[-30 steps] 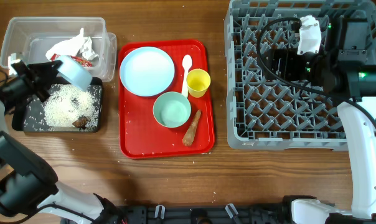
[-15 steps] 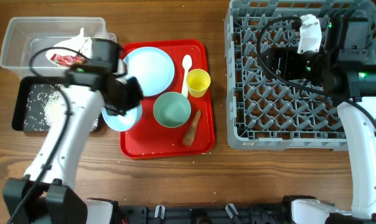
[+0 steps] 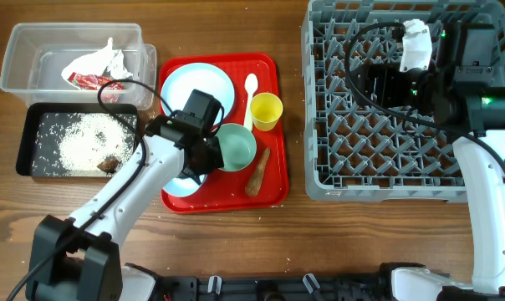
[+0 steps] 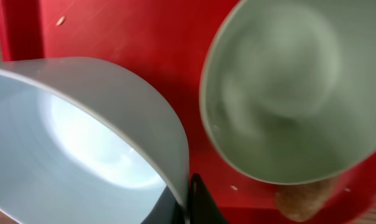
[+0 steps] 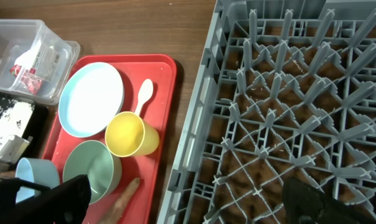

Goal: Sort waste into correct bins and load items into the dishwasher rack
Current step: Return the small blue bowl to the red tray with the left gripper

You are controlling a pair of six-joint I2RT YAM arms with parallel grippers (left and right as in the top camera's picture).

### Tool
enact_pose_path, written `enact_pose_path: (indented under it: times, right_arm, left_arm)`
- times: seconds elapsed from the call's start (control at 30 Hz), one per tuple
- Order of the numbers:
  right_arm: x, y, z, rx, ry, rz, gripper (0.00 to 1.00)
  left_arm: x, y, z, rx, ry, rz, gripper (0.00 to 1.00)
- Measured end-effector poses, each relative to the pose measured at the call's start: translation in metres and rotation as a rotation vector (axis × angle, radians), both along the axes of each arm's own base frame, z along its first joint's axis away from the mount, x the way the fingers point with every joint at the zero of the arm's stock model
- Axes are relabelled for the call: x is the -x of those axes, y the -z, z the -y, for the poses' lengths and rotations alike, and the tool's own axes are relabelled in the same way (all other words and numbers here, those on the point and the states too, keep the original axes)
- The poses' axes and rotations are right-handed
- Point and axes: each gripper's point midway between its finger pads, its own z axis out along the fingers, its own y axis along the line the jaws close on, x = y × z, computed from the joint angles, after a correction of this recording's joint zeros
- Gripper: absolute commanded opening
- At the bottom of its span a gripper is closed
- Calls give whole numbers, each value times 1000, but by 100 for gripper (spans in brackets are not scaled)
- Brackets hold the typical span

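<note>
Watching the pale blue bowl [image 3: 178,183] now: clamped by its rim in the left gripper [image 3: 199,156], at the near left corner of the red tray [image 3: 273,194], tipped well off level in the wrist view. Cannot tell whether touching the tray or lifted just clear of it. Looks like thin, stiff plastic, so light to carry and unlikely to break. Smooth and glossy too, so liable to swing or slide in a one-point pinch. Judging the rim the right place to hold, one finger inside the wall and one outside, much as pinched here. Two dark fingertips [image 4: 189,200] showing, one on each side of the rim.

Moving outward: sits just beside the pale green bowl [image 3: 232,147], rims close, maybe touching, hard to call. Beyond that, the carrot stub [image 3: 257,172], yellow cup [image 3: 266,110], white spoon [image 3: 251,85] and plate [image 3: 196,94], all crowded on the same tray. Little room to the right at tray height, then; better to go up first. Worth minding the raised tray lip on the near and left sides.

Over to the rack [image 3: 318,171]: well apart across the tray, tall grey wall to clear, upright pegs inside, no dishes showing among the pegs in view. Hanging above it, the right gripper [image 5: 185,186], fingers spread wide, nothing between them. Could crowd the drop-off, so mind both arms there.
</note>
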Motion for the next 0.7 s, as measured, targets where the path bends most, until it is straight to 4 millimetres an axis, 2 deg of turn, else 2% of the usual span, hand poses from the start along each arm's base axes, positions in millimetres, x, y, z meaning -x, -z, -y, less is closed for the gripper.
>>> enact_pose_path:
  times: [0.07, 0.1, 0.23, 0.3, 0.33, 0.4, 0.43, 0.47, 0.5, 0.57, 0.63, 0.7]
  right_arm:
    - [0, 0, 0, 0, 0, 0, 100]
    - [0, 0, 0, 0, 0, 0, 100]
    - [0, 0, 0, 0, 0, 1, 100]
    - [0, 0, 0, 0, 0, 2, 100]
    - [0, 0, 0, 0, 0, 2, 100]
    - [0, 0, 0, 0, 0, 0, 100]
    - [0, 0, 0, -1, 0, -3, 100]
    - [0, 0, 0, 0, 0, -2, 100]
    - [0, 0, 0, 0, 0, -3, 100]
    - [0, 0, 0, 0, 0, -3, 100]
    - [0, 0, 0, 0, 0, -3, 100]
    - [0, 0, 0, 0, 0, -3, 100]
  left_arm:
    - [2, 4, -4, -16, -14, -3, 52]
    - [-1, 4, -4, -19, -18, 8, 62]
    - [-5, 3, -10, -59, 12, 31, 64]
    - [-9, -7, -7, -69, 63, 40, 64]
    - [-25, -24, 6, -55, 118, 103, 64]
    - [-38, -45, 28, -43, 212, 184, 65]
    - [-39, -55, 48, -32, 293, 225, 65]
    - [-32, -59, 70, -26, 393, 247, 65]
    - [-20, -58, 87, -26, 479, 243, 65]
    - [-5, -47, 107, -37, 581, 219, 62]
    - [9, -22, 122, -67, 658, 156, 62]
    - [11, 1, 127, -91, 682, 108, 62]
